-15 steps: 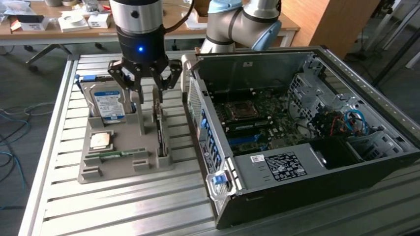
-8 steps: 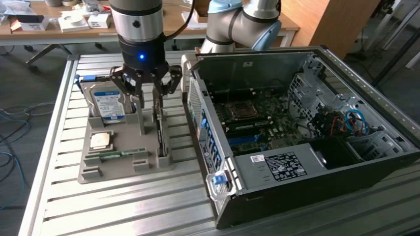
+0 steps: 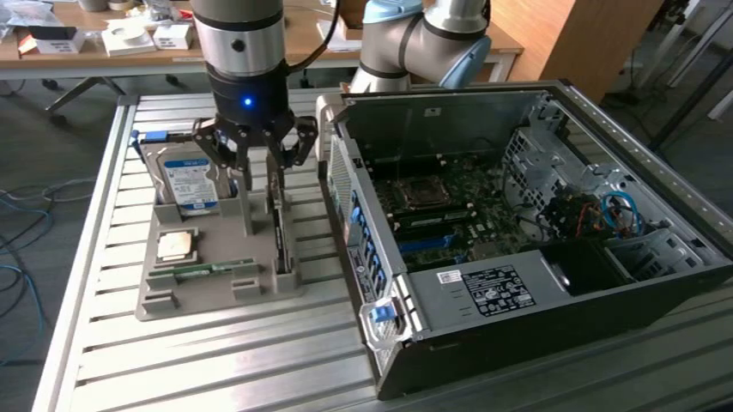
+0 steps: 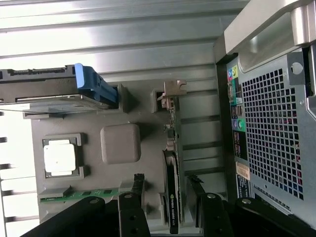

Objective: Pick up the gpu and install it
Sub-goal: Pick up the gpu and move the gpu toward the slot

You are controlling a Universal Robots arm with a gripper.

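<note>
The gripper [image 3: 261,210] is hanging low over the gray holder [image 3: 172,305] on the slatted metal table [image 3: 172,369], and its fingers [image 3: 245,206] are standing apart near the gpu [image 3: 281,245]. The gpu is standing on its edge in the holder. A hard drive [image 3: 189,180], a processor [image 3: 175,246] and a green memory stick [image 3: 212,270] are lying beside it. The open computer case [image 3: 516,215] is sitting at the exterior view's right.

Slatted metal table [image 3: 206,360], wooden desk [image 3: 499,43], possibly carpeted floor [image 3: 34,172]

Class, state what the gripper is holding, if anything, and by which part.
Nothing is held: the gripper, fingers open, straddles the gpu standing in the grey holder.
</note>
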